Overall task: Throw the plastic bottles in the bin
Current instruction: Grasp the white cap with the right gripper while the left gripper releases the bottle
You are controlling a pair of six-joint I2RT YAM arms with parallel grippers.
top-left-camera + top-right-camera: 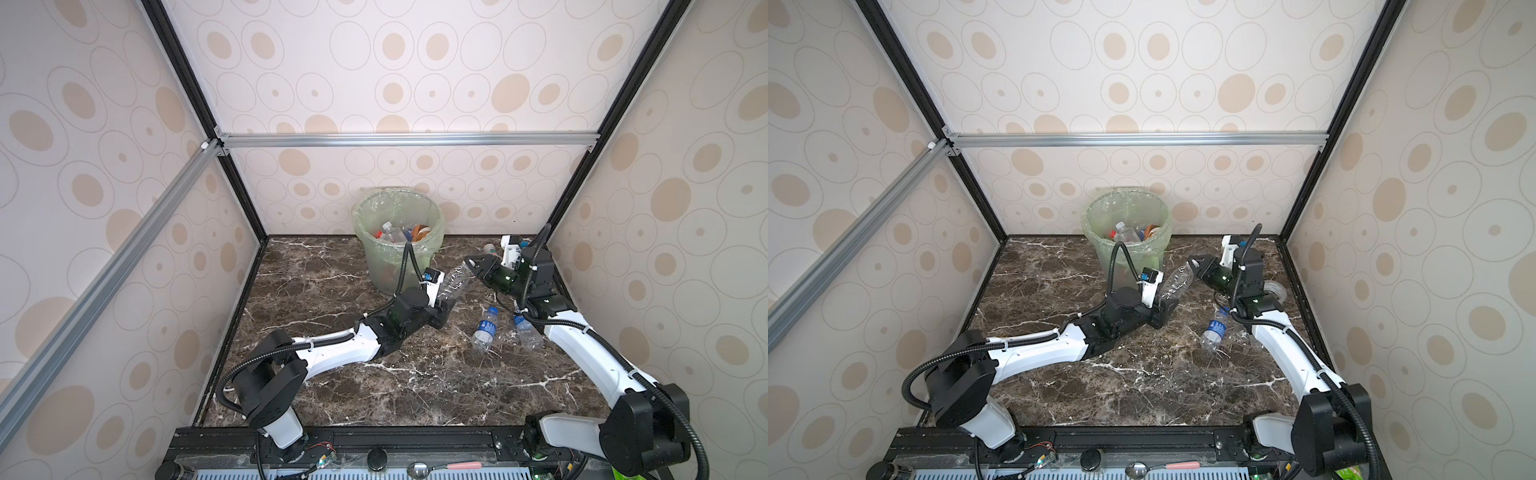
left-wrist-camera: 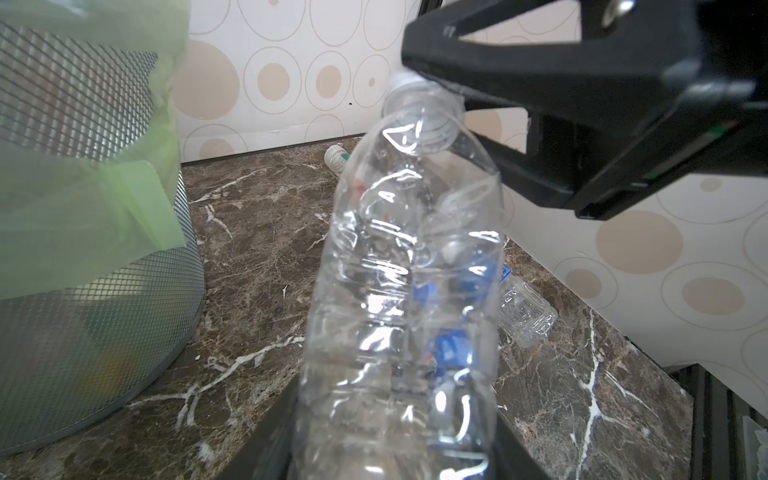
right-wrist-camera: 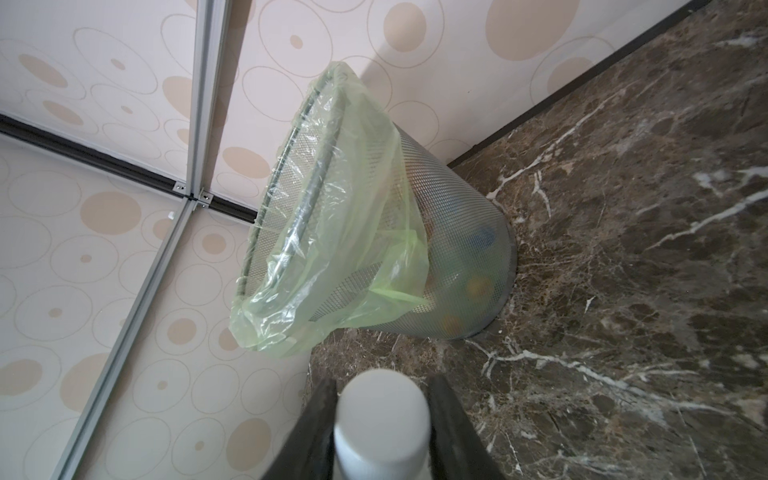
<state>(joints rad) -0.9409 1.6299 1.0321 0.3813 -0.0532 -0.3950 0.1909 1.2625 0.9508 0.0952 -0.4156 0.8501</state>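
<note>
The bin [image 1: 380,266], grey mesh lined with a pale green bag folded over its rim, stands upright at the back of the tabletop [image 1: 316,286] with several bottles [image 1: 394,233] inside. Just right of it a clear crumpled bottle [image 1: 455,283] hangs tilted above the tabletop, white cap uppermost. A blue-labelled bottle [image 1: 485,329] lies nearer, a second blue-labelled bottle [image 1: 527,334] beside it. A small bottle [image 1: 489,248] lies far back right.

Bottles [image 1: 392,233] lay in the bin [image 1: 376,266] at the back; right of it hung a raised bottle [image 1: 455,282], with three bottles [image 1: 485,329] on the table [image 1: 316,274].
</note>
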